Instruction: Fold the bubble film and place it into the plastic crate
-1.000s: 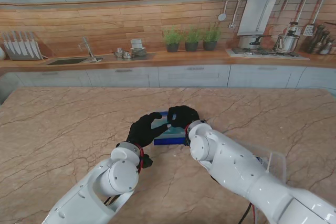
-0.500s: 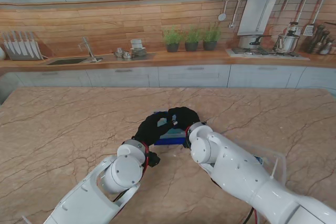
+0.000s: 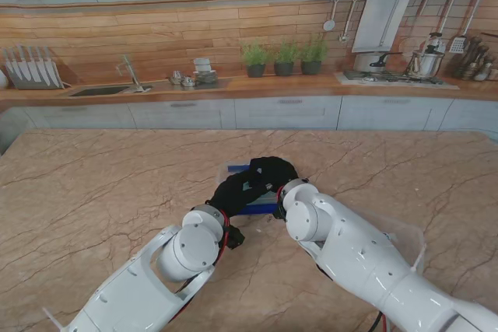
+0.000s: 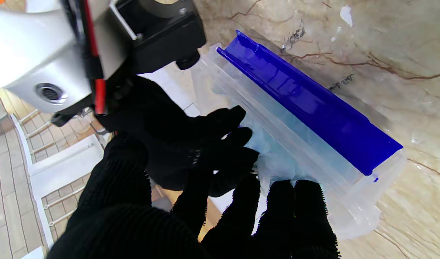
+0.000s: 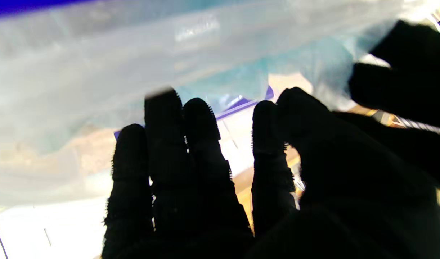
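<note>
The left hand [image 3: 233,192] and the right hand [image 3: 270,171], both in black gloves, meet over the plastic crate [image 3: 250,201] near the middle of the tabletop [image 3: 93,184]. In the left wrist view the left hand's [image 4: 191,219] fingers [image 4: 277,212] reach to the crate's [image 4: 313,118] clear long wall, their tips against the pale bubble film [image 4: 274,158] that lies crumpled inside it. Whether those fingers pinch the film or only press on it cannot be told. The right hand [image 4: 176,144] comes in from the opposite side, its fingers [image 4: 227,138] curled down onto the same wad of film inside the crate; its grip cannot be told either. In the right wrist view the right hand's [image 5: 212,180] fingers [image 5: 158,144] are spread apart and point at the crate's translucent wall, which crosses the upper part of the view, blurred, with the film behind it. The crate is clear with a blue flap along its far long side, and it rests flat on the marbled tabletop, well apart from every edge.
</note>
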Action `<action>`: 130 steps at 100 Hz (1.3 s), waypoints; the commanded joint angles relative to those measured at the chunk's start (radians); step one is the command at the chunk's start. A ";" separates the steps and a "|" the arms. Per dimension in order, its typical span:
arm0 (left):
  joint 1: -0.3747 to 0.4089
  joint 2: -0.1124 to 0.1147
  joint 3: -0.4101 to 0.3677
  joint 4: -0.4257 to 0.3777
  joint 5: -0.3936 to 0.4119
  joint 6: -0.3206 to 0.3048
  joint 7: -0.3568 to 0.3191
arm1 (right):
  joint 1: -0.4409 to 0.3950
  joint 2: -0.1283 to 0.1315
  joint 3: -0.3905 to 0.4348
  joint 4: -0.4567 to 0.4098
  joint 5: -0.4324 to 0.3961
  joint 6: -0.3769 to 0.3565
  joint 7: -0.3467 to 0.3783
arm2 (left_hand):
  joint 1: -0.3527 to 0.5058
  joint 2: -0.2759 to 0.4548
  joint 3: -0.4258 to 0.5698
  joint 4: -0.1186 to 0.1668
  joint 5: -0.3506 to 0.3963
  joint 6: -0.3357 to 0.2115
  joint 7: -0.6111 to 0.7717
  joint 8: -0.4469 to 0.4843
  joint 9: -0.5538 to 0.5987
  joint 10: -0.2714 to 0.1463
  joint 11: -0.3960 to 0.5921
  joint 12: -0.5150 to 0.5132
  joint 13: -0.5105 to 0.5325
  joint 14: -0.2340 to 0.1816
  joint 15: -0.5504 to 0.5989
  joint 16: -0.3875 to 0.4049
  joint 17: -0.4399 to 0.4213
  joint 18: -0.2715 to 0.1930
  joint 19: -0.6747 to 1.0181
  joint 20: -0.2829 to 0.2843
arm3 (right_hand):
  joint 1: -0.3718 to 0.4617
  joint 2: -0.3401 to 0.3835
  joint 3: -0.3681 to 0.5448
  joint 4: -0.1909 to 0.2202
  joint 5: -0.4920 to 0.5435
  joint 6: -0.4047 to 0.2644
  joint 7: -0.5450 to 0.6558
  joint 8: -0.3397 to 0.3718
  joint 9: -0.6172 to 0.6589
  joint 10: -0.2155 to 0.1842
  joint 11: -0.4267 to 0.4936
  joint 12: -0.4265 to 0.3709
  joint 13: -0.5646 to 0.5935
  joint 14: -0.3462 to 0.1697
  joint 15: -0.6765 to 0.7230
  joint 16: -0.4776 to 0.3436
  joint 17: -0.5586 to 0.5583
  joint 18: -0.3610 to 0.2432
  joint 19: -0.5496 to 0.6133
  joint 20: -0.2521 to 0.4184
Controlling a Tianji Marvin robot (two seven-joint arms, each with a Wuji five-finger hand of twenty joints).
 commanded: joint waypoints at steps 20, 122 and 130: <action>-0.015 -0.009 0.012 0.011 -0.020 0.044 -0.024 | -0.050 0.041 0.063 -0.092 -0.071 -0.008 -0.006 | 0.015 0.047 -0.035 0.035 -0.007 0.022 -0.039 -0.013 -0.020 -0.009 -0.012 -0.016 -0.025 -0.010 -0.004 -0.012 -0.003 -0.043 -0.026 -0.024 | 0.016 0.016 -0.004 -0.011 -0.022 0.001 -0.011 0.000 -0.027 0.018 -0.011 0.000 -0.031 0.019 -0.019 -0.005 -0.020 0.017 -0.020 -0.015; -0.198 0.006 0.186 0.170 0.055 0.093 -0.204 | -0.312 0.126 0.377 -0.375 -0.342 -0.080 -0.046 | -0.158 -0.040 -0.043 0.046 0.004 0.048 -0.186 -0.053 -0.087 -0.037 -0.049 -0.038 -0.054 -0.019 -0.130 -0.052 0.004 -0.022 -0.227 -0.118 | 0.014 0.051 -0.016 -0.012 -0.028 0.001 -0.021 0.004 -0.041 0.020 -0.031 0.001 -0.051 0.020 -0.037 -0.001 -0.028 0.021 -0.042 -0.011; -0.218 0.007 0.210 0.187 0.083 0.092 -0.214 | -0.332 0.129 0.392 -0.393 -0.356 -0.098 -0.053 | -0.159 -0.049 -0.042 0.046 0.007 0.051 -0.188 -0.054 -0.082 -0.031 -0.050 -0.039 -0.055 -0.014 -0.131 -0.047 0.004 -0.016 -0.229 -0.119 | 0.011 0.054 -0.025 -0.009 -0.029 0.000 -0.023 0.005 -0.041 0.020 -0.030 0.002 -0.050 0.017 -0.036 0.000 -0.028 0.021 -0.042 -0.010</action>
